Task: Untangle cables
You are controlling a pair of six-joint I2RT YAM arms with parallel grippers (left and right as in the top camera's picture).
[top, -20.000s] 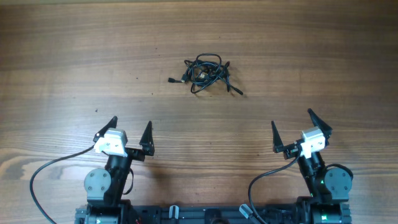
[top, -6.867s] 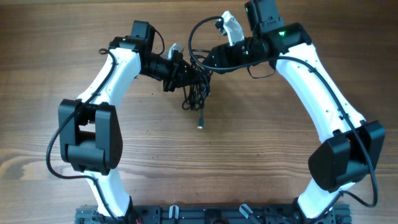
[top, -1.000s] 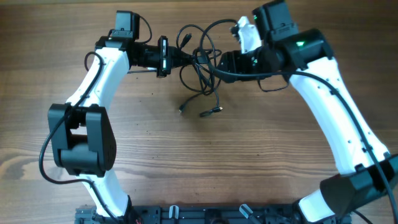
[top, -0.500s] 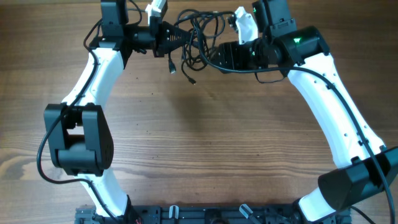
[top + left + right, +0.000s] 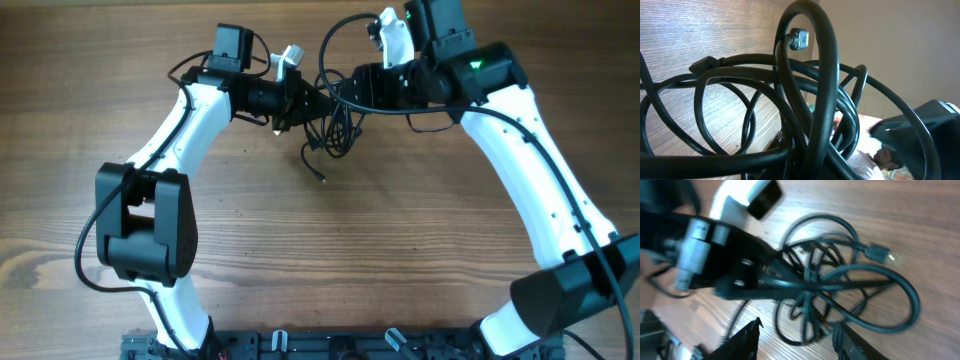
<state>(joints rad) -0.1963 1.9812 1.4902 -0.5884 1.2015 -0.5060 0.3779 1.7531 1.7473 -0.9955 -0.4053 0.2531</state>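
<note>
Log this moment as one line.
left hand: shut on cables | right hand: open, fingers astride cables | cables: bunched, tangled, between hands | plug: trailing below bunch

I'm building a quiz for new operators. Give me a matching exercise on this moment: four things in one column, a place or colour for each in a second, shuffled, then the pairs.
1. left gripper
2. right gripper
3. loose plug
4. arm light

A. green
B. at the right side of the cables
C. end of the strand trailing toward the robot's base
D. at the cables' left side

Pairs: 1-D, 2-B, 3-C, 4-A
</note>
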